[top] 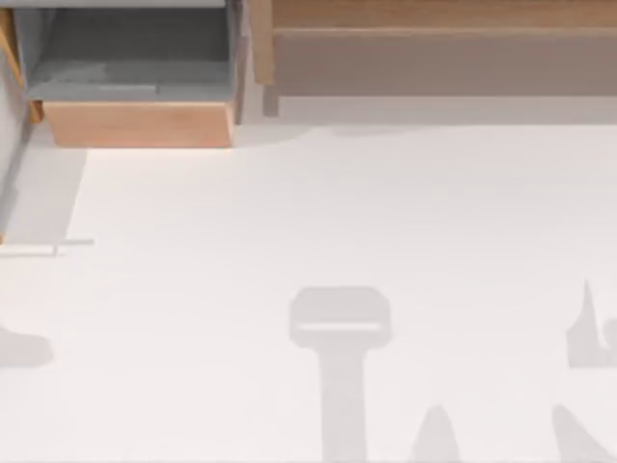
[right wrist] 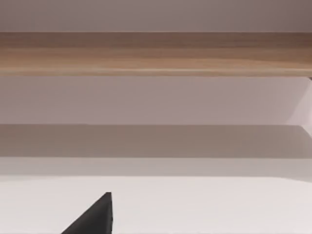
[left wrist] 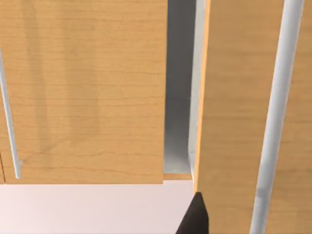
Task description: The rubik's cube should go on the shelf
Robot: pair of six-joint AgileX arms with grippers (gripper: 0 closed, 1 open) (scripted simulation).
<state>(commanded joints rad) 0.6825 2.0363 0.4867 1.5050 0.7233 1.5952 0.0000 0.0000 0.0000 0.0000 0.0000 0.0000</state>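
Observation:
The rubik's cube is out of view. The shelf runs along the table's far edge at the right. It is long, of light wood, with a brownish-grey recessed face and a wooden side post at its left end. In the right wrist view the shelf's wooden board stretches straight across. A dark piece of my right gripper sits low in front of it, some way off over the white table. A dark piece of my left gripper is close to a wooden panel's edge.
A wooden box with a grey-lined compartment stands at the far left of the table. In the left wrist view, wooden panels with pale bar handles flank a narrow grey gap. Arm shadows lie on the white table.

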